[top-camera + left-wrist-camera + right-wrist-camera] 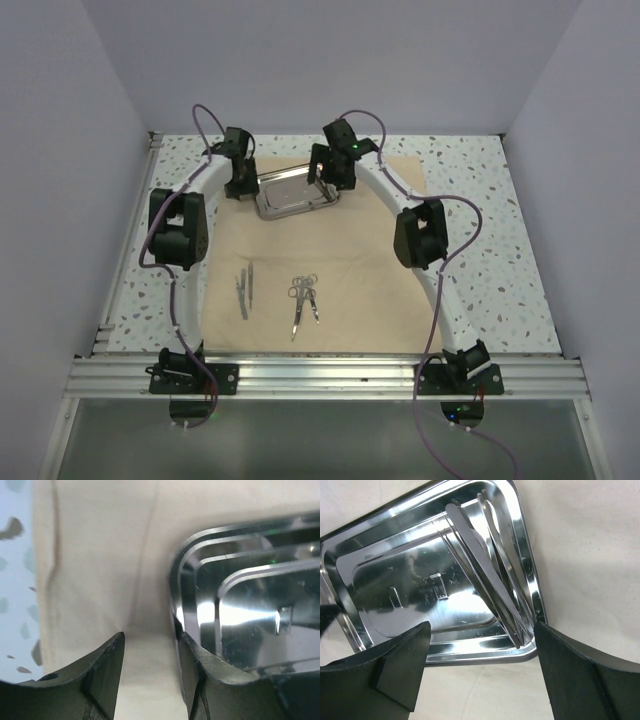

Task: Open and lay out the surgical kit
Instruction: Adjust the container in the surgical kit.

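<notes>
Hovering near the far edge of the cloth wrap (350, 260), our left gripper (150, 637) sits partly closed beside the steel tray (290, 192), our right gripper (482, 627) released above its tweezers (485, 565).

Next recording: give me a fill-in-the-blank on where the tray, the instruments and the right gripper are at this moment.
1. The right gripper hovers over a corner of the steel tray with its jaws ____.
2. The scissors lie on the beige cloth, ____ the tray.
3. In the top view, the tweezers lie to the ____ of the scissors.

Missing words: open; outside; left.
</notes>
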